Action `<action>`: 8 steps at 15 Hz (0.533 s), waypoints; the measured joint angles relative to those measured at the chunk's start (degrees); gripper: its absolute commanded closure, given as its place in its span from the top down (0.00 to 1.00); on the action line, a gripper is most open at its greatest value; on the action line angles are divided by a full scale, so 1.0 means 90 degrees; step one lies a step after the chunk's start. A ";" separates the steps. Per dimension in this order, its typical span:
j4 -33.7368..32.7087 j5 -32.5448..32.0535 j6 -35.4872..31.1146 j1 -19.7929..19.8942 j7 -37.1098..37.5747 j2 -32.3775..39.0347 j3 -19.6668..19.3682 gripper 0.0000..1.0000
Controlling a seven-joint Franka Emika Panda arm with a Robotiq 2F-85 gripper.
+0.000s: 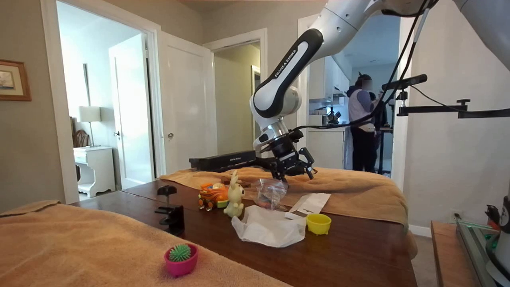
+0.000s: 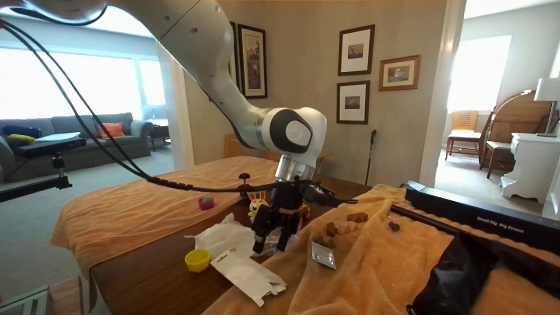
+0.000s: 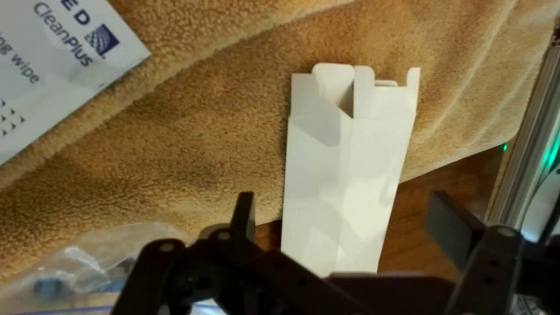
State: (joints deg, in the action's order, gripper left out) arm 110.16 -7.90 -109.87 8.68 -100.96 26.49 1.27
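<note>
1. Expect light, thin-walled, easily crushed handling from white paperboard carton (image 3: 339, 183), lying partly on towel (image 3: 188, 144), partly on wooden tabletop (image 3: 411, 218).
2. Best gripped gently across long sides, away from flaps (image 3: 365, 92).
3. Near, above: empty, wide-spread gripper (image 3: 343, 214).
4. Alongside: yellow cup (image 2: 197, 261).

The gripper (image 2: 270, 246) hangs, fingers (image 2: 261, 228) apart, over the bench (image 2: 148, 282); toward the bench's left edge, as seen here, a yellow cup (image 2: 197, 260) stands just beside a white box (image 2: 247, 275).

Blown-out glare at the window (image 2: 109, 83), dimmer tabletop (image 1: 346, 251), dark fingers (image 3: 450, 232) slightly out of focus.
</note>
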 measured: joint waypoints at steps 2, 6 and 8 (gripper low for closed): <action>0.0142 -0.0016 -0.0242 -0.0011 -0.0053 -0.0054 0.0000 1.00; 0.0437 -0.0016 -0.0382 -0.0051 -0.0055 -0.0257 0.0000 1.00; 0.0607 -0.0016 -0.0398 -0.0078 -0.0055 -0.0426 0.0004 1.00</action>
State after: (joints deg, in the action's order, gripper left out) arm 115.63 -8.04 -113.45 7.98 -101.46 22.66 1.31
